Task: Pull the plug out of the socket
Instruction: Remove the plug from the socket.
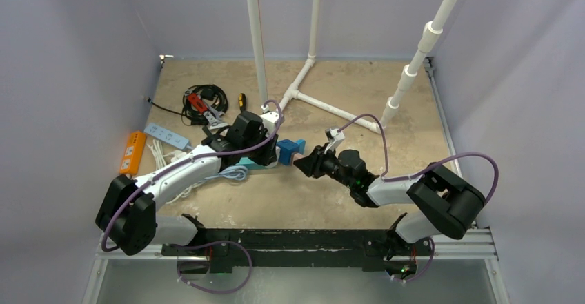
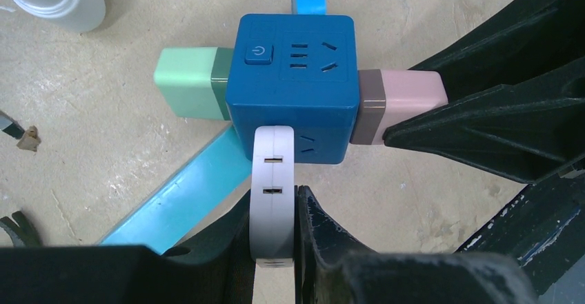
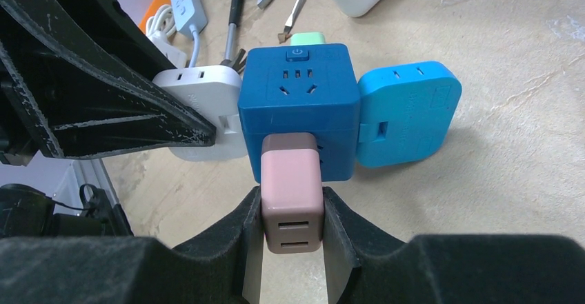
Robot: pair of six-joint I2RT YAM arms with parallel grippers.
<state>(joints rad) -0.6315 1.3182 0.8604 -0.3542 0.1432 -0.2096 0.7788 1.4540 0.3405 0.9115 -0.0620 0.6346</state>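
left fingers (image 2: 324, 231) clamped on white plug (image 2: 274, 173) | right fingers (image 3: 221, 238) clamped on pink plug (image 3: 292, 187) | socket cube (image 2: 296, 76): probably light, rigid, slick plastic, likely drags along | hold plug flanks

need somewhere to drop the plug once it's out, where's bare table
Bare table between the cube and the base rail, and at the far right behind the floor pipe. Crowded on the left: strips, cables, tools.

Blue socket (image 3: 299, 107), pink plug (image 3: 292, 200), white plug (image 2: 273, 200)
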